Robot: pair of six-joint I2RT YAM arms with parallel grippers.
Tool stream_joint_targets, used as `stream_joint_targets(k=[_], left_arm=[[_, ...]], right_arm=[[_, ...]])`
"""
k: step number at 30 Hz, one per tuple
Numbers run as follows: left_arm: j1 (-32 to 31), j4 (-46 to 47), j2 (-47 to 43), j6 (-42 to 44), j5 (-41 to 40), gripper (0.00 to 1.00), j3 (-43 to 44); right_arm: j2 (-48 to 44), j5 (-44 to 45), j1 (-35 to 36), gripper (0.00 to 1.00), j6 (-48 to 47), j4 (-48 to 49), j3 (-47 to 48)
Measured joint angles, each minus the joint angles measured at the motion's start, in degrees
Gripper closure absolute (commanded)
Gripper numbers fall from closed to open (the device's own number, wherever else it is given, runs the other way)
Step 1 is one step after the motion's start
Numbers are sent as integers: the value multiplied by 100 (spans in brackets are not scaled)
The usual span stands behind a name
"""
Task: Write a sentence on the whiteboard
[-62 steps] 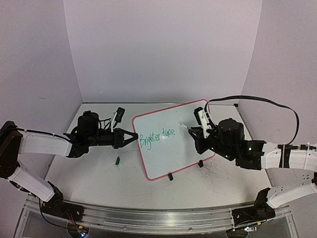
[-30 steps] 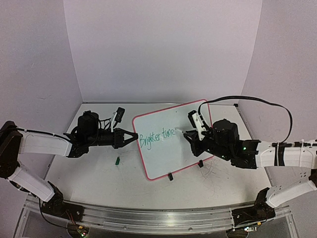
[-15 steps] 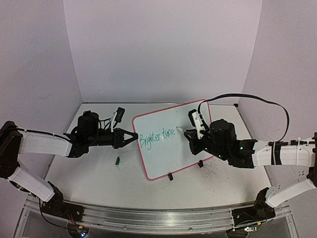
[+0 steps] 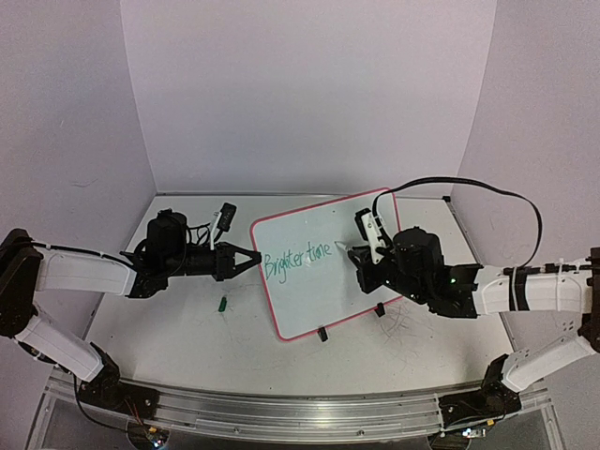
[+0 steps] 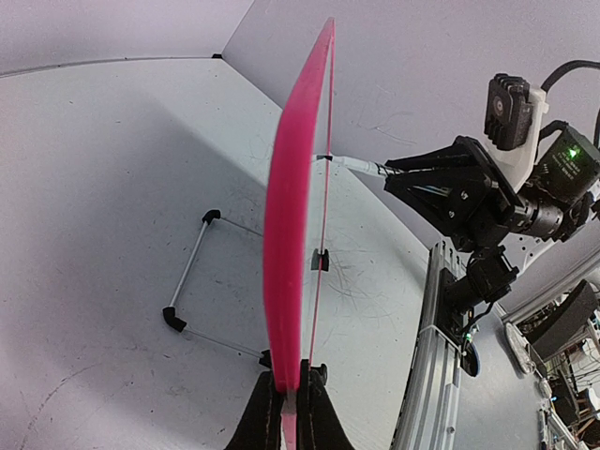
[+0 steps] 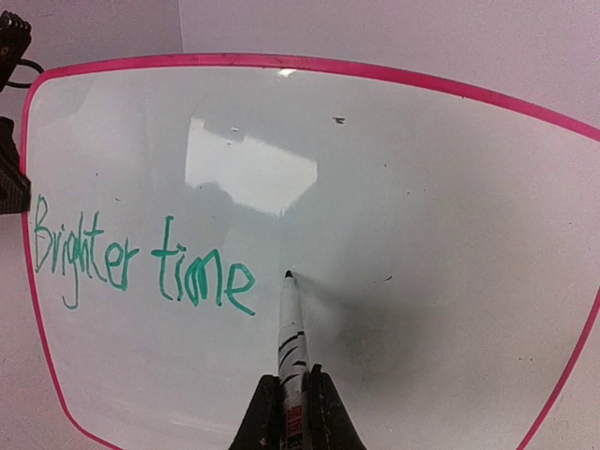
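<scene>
The left pincer (image 4: 251, 259) pinches the whiteboard (image 4: 314, 300) edge to steady it. The right pincer (image 6: 289, 389) squeezes a marker (image 6: 291, 328) to write the sentence (image 6: 141, 267).

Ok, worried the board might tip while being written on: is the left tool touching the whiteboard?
Touching. In the left wrist view the left tool is clamped on the pink frame of the whiteboard, one finger on each side.

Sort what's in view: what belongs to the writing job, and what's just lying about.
Job: whiteboard, green writing, marker in the right tool, left tool clamping the board's edge.
Lying about: small green piece, perhaps a cap.
</scene>
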Motion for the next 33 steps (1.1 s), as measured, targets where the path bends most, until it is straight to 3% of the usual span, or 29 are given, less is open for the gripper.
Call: stream_joint_targets(k=[33], left_arm=[[0, -2, 0, 1, -2, 100, 0]], right_arm=[[108, -267, 1, 100, 144, -49, 90]])
